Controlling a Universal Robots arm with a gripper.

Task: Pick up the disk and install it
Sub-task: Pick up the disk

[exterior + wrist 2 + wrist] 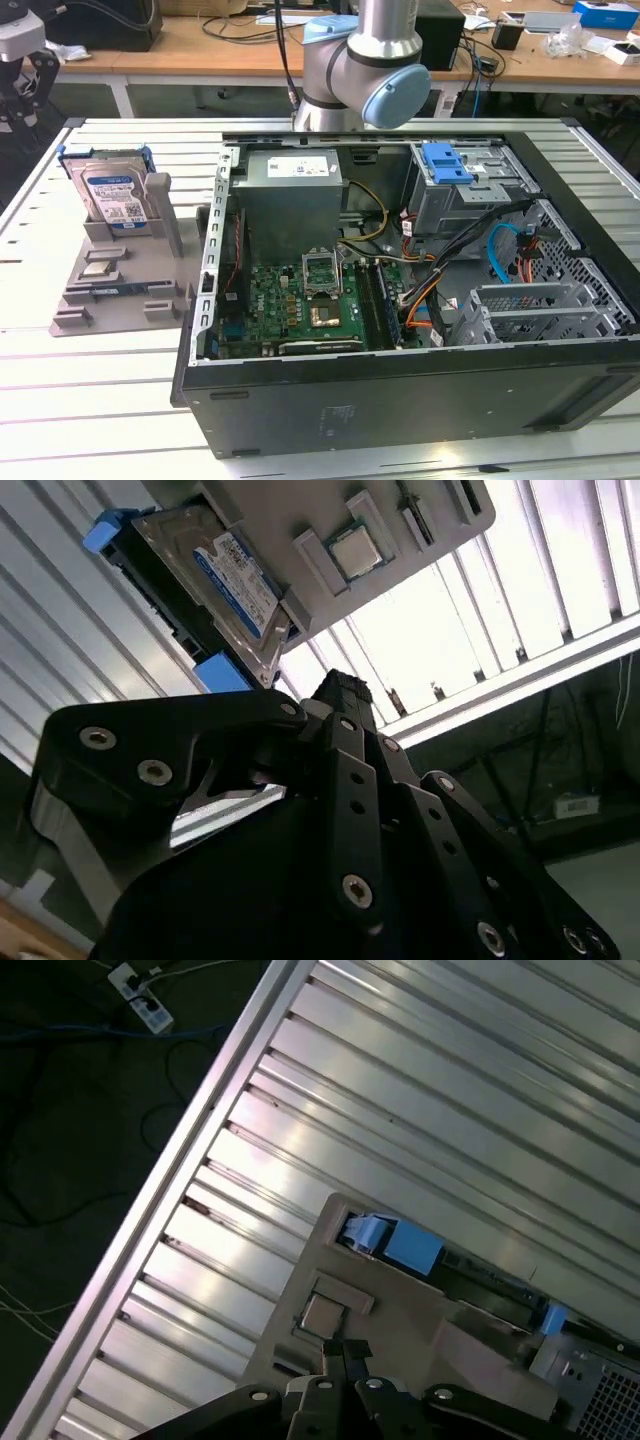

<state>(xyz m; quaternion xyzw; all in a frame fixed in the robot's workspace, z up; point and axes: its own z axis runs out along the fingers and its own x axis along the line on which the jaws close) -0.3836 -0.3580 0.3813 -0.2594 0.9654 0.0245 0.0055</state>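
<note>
Though hanging close to the disk [225, 575], grips nothing: tool [340, 685] drawn fully together, empty.

In the exterior view, disk propped upright in the back slot of a grey holder [120, 285], label facing out. Placed beside the open computer case [400, 400], on the exterior view's left, not touching it. Bottom edge of the drive hidden behind the slot's front lip. Lower on the same holder, a small square chip [97, 268] lying flat.

Holder and case both resting on a slatted metal surface [100, 400]. Between disk and case interior, the case's raised side wall.

Inside the case:
- a green motherboard [300, 300] on the floor
- a grey power supply [290, 185] behind it
- at the far corner on the exterior view's right, a grey metal drive bay [470, 200] capped by a blue plastic bracket [447, 163]

Black, orange and blue cables [470, 260] draped across the front of that bay. Behind the case, the arm [365, 70] rising from the surface.
</note>
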